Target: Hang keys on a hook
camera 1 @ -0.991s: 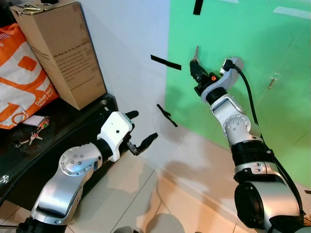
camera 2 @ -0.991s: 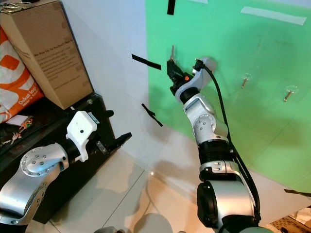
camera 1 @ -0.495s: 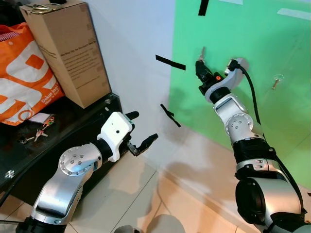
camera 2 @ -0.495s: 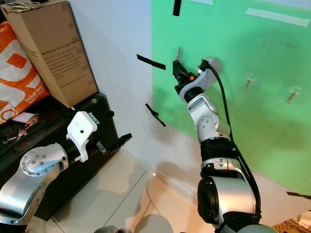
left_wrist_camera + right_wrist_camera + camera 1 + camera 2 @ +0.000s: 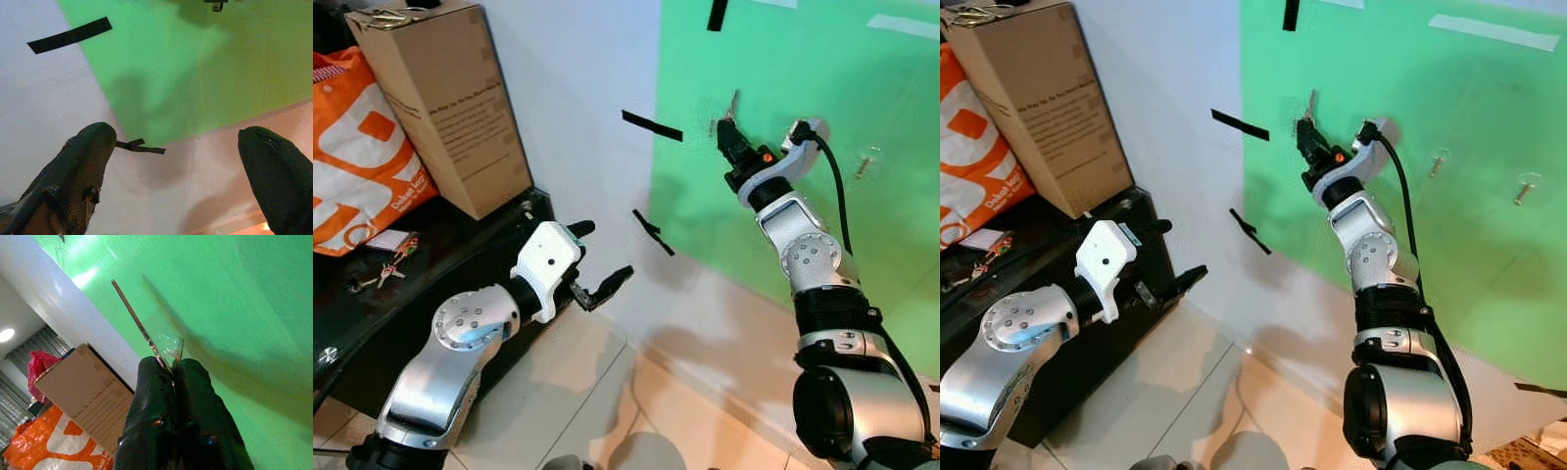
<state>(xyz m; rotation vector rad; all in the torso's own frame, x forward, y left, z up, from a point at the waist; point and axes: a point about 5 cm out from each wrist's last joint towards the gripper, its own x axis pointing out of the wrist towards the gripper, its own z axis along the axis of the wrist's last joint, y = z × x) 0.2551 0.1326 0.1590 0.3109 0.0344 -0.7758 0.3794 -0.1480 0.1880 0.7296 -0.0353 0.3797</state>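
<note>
My right gripper (image 5: 730, 140) is raised against the green wall panel (image 5: 803, 78) and is shut on a silver key (image 5: 732, 102) that sticks up from its fingertips (image 5: 168, 382). In the right wrist view the key (image 5: 139, 323) lies close to the green surface, with a small clear hook mount (image 5: 170, 343) right at the fingertips. Two more small hooks (image 5: 1438, 160) (image 5: 1525, 186) sit on the panel further right. My left gripper (image 5: 599, 257) is held low in front of the white wall, open and holding nothing, its fingers (image 5: 83, 161) spread wide.
A black cabinet (image 5: 460, 255) at the left carries a cardboard box (image 5: 440, 98), an orange bag (image 5: 357, 162) and another small bunch of keys (image 5: 382, 274). Black tape strips (image 5: 651, 125) mark the white wall. Tiled floor (image 5: 597, 392) lies below.
My right gripper has moved a little rightward along the green panel with the key. The camera shifted slightly. The left arm has stayed put.
</note>
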